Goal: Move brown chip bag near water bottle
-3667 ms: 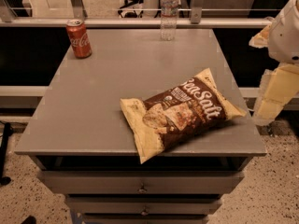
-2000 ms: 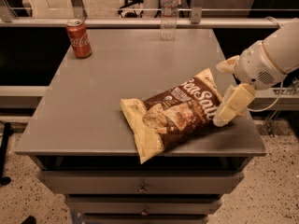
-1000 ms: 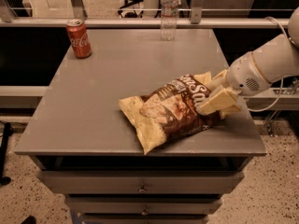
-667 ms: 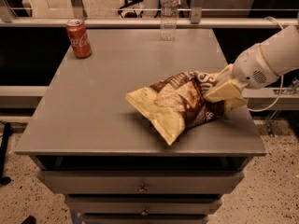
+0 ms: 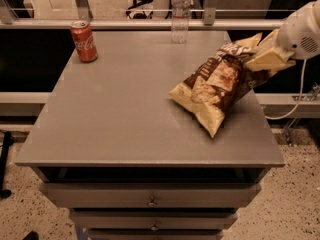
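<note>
The brown chip bag [image 5: 220, 84] has a dark brown middle and pale yellow ends. It hangs tilted over the right side of the grey table [image 5: 125, 114], its upper right end raised and its lower pale end close to the tabletop. My gripper [image 5: 261, 59] is shut on the bag's upper right end, near the table's right edge. The water bottle [image 5: 180, 15] is clear and stands upright at the table's far edge, left of and beyond the bag.
A red Coca-Cola can [image 5: 84, 41] stands upright at the far left corner. A rail and posts [image 5: 150, 24] run behind the table. Drawers [image 5: 150, 199] sit under the tabletop. A cable [image 5: 290, 109] hangs at the right.
My gripper came in from the right, closed on the bag's right end, and lifted it. The bag has moved up and toward the far right of the table.
</note>
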Robot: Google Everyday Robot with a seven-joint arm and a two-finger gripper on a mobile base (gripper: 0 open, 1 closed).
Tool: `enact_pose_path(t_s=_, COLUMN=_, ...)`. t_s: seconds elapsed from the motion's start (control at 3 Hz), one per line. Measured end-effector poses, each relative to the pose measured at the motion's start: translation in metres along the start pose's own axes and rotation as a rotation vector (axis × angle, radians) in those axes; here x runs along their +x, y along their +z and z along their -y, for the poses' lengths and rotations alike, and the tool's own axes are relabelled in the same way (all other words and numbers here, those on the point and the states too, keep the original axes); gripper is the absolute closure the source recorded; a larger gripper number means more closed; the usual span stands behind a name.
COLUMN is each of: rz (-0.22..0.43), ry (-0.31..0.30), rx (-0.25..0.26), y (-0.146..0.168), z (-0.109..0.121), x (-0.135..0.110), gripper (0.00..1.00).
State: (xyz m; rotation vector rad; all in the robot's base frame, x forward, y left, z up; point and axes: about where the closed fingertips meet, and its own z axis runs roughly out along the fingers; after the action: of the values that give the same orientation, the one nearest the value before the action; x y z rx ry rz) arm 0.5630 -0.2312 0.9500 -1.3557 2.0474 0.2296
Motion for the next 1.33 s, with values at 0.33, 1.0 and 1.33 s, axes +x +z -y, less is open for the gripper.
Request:
enact_pose_path(t_s=0.33, rz=0.014, ry=-0.003, rx=0.021, y=-0.009, z=0.006, x=-0.004, gripper=1.0)
enact_pose_path(t_s=1.0, rz=0.199, ry=-0.1, rx=-0.018, y=0.006, z=0.052, x=-0.032, gripper=1.0)
enact_pose_path(t_s=1.33, rz=0.261, ry=-0.183, rx=-0.033, y=0.019, z=0.078, x=-0.056, gripper=1.0)
